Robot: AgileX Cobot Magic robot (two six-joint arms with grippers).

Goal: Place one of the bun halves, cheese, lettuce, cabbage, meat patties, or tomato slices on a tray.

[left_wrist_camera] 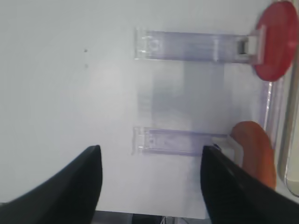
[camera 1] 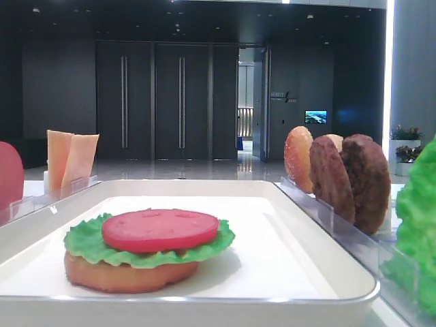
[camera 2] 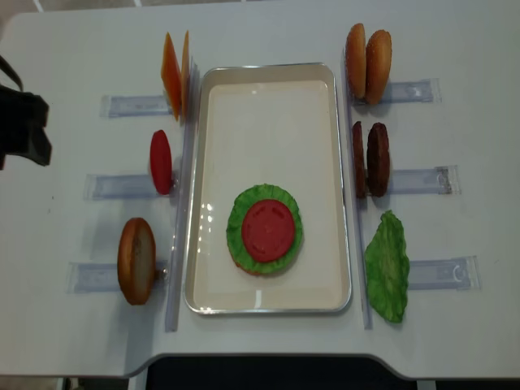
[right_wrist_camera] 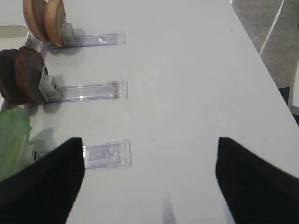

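- Both pincers hang nearest, each seen from its own wrist view. The left pincer is released and empty over bare worktop. The right pincer is likewise spread wide with nothing between its jaws.
- One stack lies flat in the near half of the tray, toward 6 o'clock from its middle. It has a bottom bun half, a lettuce leaf on that, and one tomato slice on top. Each layer is centred on the one below, so the stack sits level and is ready for the next layer.
- At 8 o'clock from the tray, one spare bun half stands on edge in a clear rack. I judge the upright pose lets a pincer close across its thin faces.
- At 4 o'clock, one spare lettuce leaf leans at the end of its rack, just beside the tray rim.
- At 9 o'clock, one racked tomato slice stands on edge.
- At 3 o'clock, two meat patties stand side by side.
- At 11 o'clock, two cheese slices stand upright.
- At 1 o'clock, two far bun halves stand together.
- In all there are four bun halves, two lettuce leaves, two tomato slices, two patties, two cheese slices and six racks. I can pick out no separate cabbage.
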